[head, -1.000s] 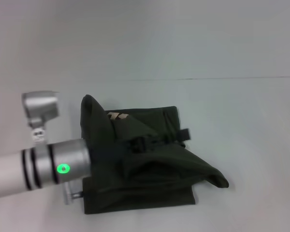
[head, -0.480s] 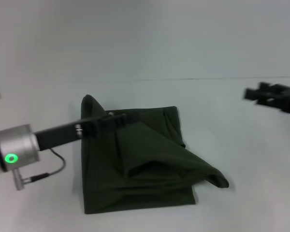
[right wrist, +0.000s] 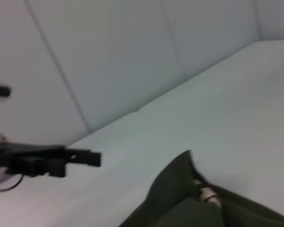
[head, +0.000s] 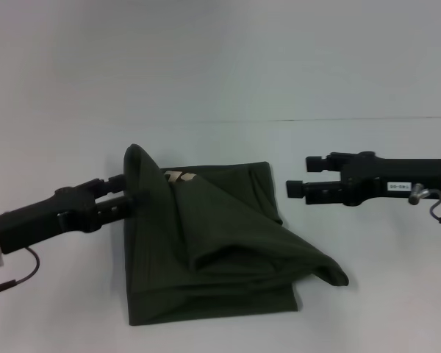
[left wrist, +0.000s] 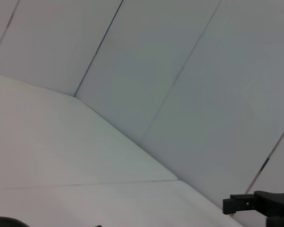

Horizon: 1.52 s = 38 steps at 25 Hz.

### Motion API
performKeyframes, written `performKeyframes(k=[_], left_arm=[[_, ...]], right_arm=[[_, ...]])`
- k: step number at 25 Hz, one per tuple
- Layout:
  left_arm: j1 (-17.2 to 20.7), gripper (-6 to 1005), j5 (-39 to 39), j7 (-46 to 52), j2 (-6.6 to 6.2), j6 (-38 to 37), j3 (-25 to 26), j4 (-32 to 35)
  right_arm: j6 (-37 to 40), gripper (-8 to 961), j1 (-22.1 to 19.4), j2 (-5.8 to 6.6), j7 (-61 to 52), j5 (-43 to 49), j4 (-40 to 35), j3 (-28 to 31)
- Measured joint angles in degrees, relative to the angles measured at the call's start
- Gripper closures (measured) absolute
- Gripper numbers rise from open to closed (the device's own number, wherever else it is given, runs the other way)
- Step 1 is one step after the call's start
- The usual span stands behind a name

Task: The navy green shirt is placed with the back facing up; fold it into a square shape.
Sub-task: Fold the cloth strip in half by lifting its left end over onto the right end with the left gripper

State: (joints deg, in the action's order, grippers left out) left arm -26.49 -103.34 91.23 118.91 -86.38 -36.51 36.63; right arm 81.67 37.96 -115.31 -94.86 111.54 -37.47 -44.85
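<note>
1. Shirt, the navy green shirt (head: 220, 246), lay mid-table, folded but lumpy, one corner peaked.
2. Left gripper (head: 125, 193) had retreated to its left edge, jaws spread, empty.
3. Right gripper (head: 300, 175) moved in at right, spread; fold unfinished.

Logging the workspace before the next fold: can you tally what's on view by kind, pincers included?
Navy green shirt, partly folded on the white table: 1
Pincers: 2, the left pincer beside the shirt's left edge, the right pincer off the shirt's far right corner
Tables: 1
Total: 4
</note>
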Motion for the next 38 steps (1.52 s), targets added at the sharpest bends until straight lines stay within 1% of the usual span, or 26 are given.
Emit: performKeyframes(k=[4, 11, 13, 18, 24, 29, 34, 38], left_arm=[[1.5, 153, -0.2, -2.8, 0.38, 1.6, 0.4, -0.4], [3.5, 153, -0.1, -2.9, 0.54, 4.3, 0.4, -0.7], [3.9, 153, -0.2, -2.9, 0.56, 4.4, 0.4, -0.8], [4.9, 154, 0.1, -2.9, 0.55, 4.6, 0.8, -0.8], [4.8, 154, 0.3, -2.7, 0.54, 4.0, 2.1, -0.8], [4.8, 154, 0.3, -2.8, 0.58, 4.0, 3.1, -0.8], [5.0, 154, 0.3, -2.8, 0.61, 3.9, 3.3, -0.7], [4.8, 154, 0.3, -2.9, 0.62, 3.9, 3.3, -0.8]], right_arm=[[-0.3, 55, 0.9, -0.6, 1.5, 0.1, -0.3, -2.9], [-1.0, 56, 1.8, -0.79, 1.7, 0.6, -0.5, -8.7], [-1.1, 56, 2.1, -0.89, 1.4, 2.0, -0.6, -9.1], [-1.3, 56, 3.3, -1.7, 0.9, 6.2, -0.8, -9.1], [-1.4, 56, 4.5, -3.01, 0.5, 9.1, -1.0, -9.5], [-3.6, 56, 4.9, -4.05, 0.5, 9.5, -1.3, -12.6], [-6.4, 56, 5.5, -4.62, 0.4, 9.3, -1.8, -16.6], [-8.7, 56, 6.7, -4.77, 0.4, 9.2, -1.8, -19.3]])
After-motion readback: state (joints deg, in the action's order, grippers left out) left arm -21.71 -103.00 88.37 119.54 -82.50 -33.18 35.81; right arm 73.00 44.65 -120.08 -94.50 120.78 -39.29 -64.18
